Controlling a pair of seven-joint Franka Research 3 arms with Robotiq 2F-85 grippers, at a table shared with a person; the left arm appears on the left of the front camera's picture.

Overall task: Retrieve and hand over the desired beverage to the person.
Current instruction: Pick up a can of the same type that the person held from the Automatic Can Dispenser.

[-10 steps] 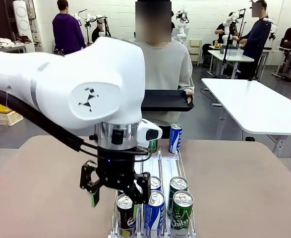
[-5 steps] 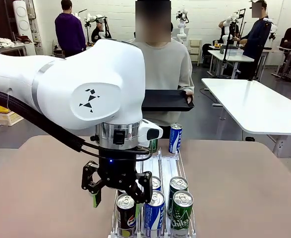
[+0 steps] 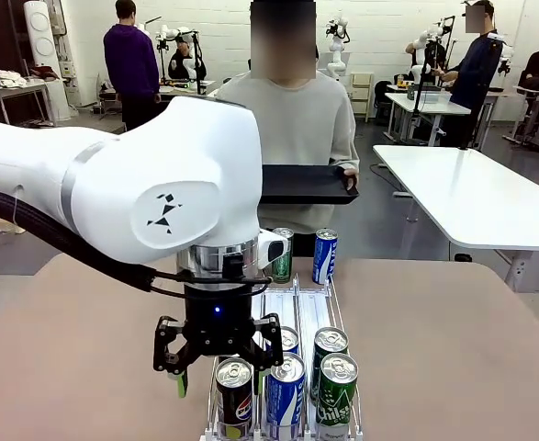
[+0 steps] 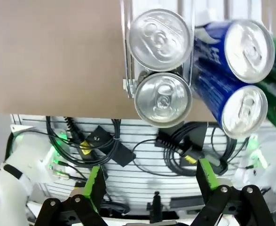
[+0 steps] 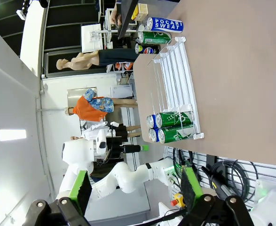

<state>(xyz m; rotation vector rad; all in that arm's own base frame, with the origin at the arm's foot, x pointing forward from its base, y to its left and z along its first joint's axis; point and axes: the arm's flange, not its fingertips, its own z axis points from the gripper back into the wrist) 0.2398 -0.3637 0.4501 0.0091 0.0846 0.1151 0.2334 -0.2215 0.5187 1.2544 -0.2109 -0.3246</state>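
Left gripper [image 3: 224, 370]: jaws released and spread wide, nothing between them. It hangs over the near left corner of the wire rack [image 3: 311, 310], just above the dark cola can [image 3: 235, 397].

Right gripper [image 5: 134, 187]: jaws apart, empty, well apart from the rack.

Near end of the rack: dark cola can, blue can [image 3: 286, 393], green cans [image 3: 336, 390].

Far end: far green can [image 3: 283, 259], Pocari Sweat can [image 3: 323, 255].

The person [image 3: 298, 119] stands at the far side of the table [image 3: 453, 349], holding a black tray [image 3: 308, 185].

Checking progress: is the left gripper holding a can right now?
No, the left gripper stands open, nothing between its green pads; the nearest can lies beyond them.
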